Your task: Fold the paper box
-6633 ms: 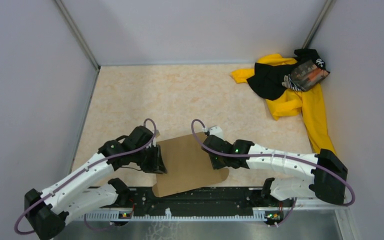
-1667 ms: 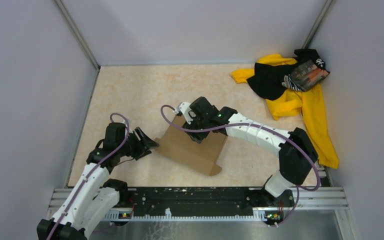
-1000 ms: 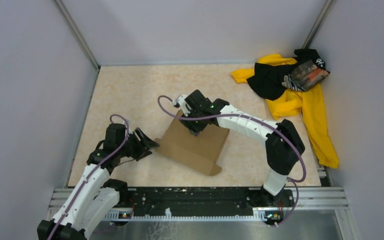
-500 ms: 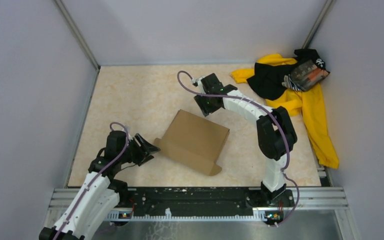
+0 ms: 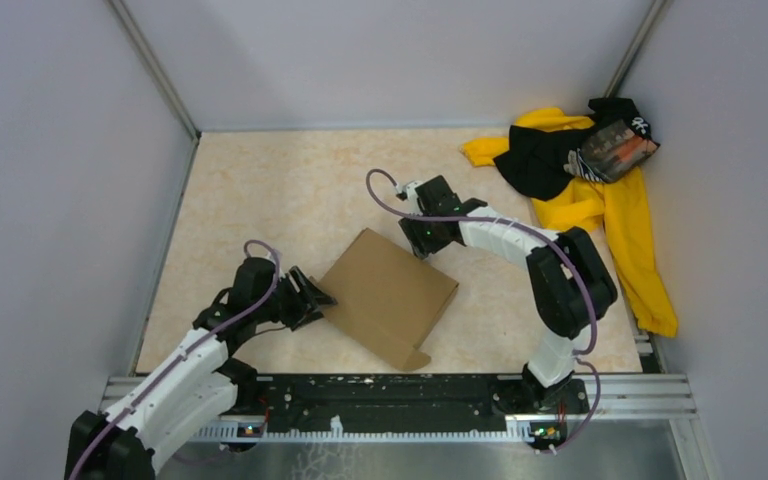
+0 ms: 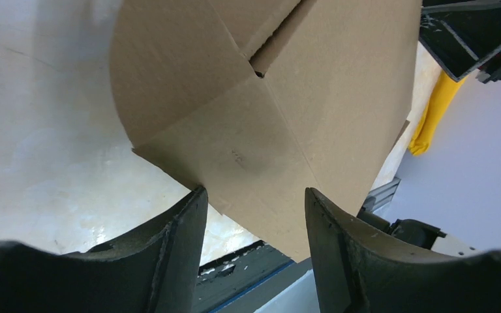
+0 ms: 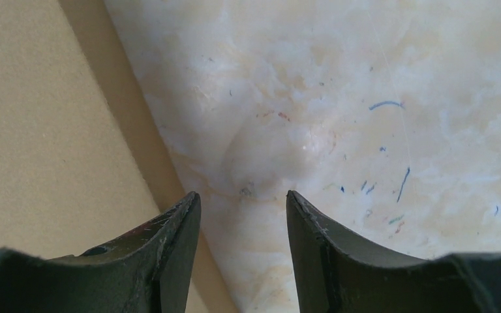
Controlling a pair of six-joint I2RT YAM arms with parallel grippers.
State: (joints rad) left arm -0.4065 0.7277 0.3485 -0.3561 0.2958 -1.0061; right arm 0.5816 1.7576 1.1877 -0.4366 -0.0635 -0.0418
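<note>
In the top view, the paper box (image 5: 390,295) is seen lying flat on the table (image 5: 260,190), near the middle and toward the near edge. The left gripper (image 5: 312,298) is placed at its left corner, and the right gripper (image 5: 423,240) just beyond its far right edge. A yellow-and-black cloth pile (image 5: 570,175) is heaped in the far right corner. In the left wrist view, the 2 fingers (image 6: 182,228) are spread apart, with the box's edge crossing at their tips and nothing clamped. In the right wrist view, the jaws are parted over bare table, with the cardboard just to their left.
</note>
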